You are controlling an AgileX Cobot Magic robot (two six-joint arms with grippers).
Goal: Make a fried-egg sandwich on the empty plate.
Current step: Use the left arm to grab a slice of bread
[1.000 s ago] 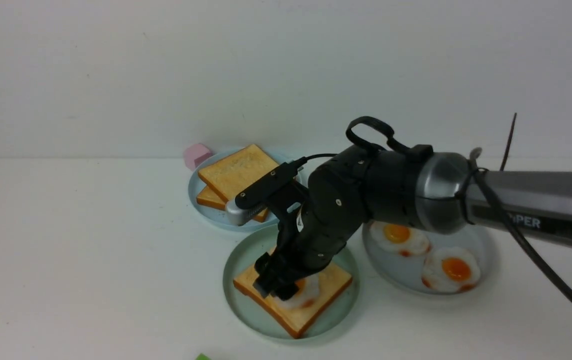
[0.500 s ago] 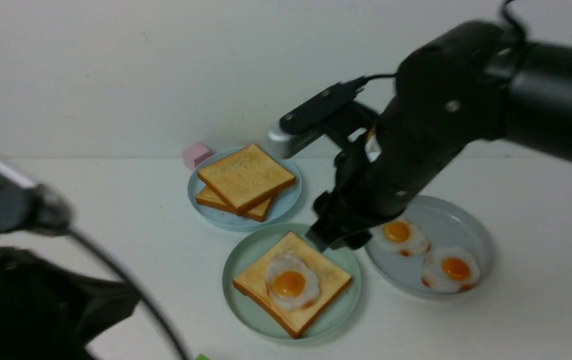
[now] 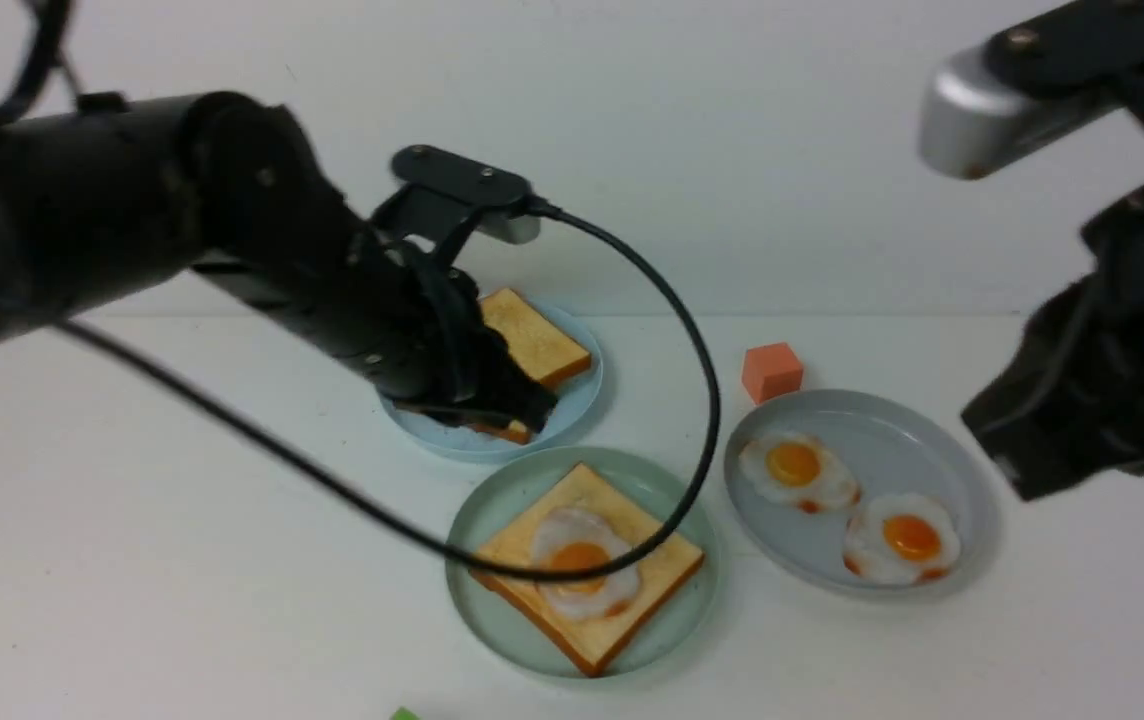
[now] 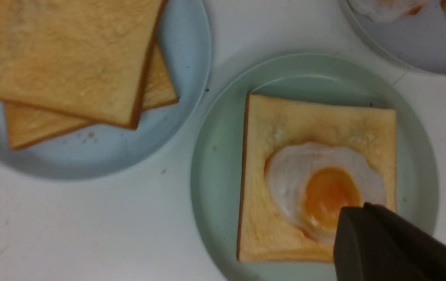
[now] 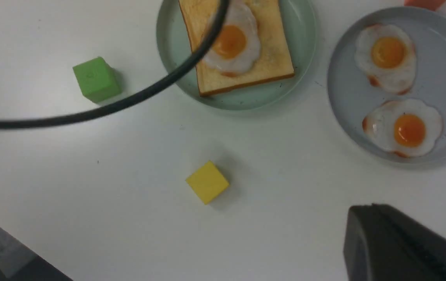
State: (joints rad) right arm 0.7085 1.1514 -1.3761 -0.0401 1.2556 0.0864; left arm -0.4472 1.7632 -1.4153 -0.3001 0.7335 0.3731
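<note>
The mint-green plate holds one toast slice with a fried egg lying on top, uncovered. It also shows in the left wrist view and the right wrist view. Two more toast slices are stacked on the light-blue plate behind it. My left gripper hangs over the near edge of that stack, shut and empty. My right gripper is raised at the right, shut and empty.
A grey-blue plate at the right holds two fried eggs. An orange cube sits behind it. A green cube and a yellow cube lie nearer me. The left arm's black cable loops over the mint plate.
My right gripper rose from the egg on the toast, shut and pulled back to the right. My left arm swung in from the left over the toast stack.
</note>
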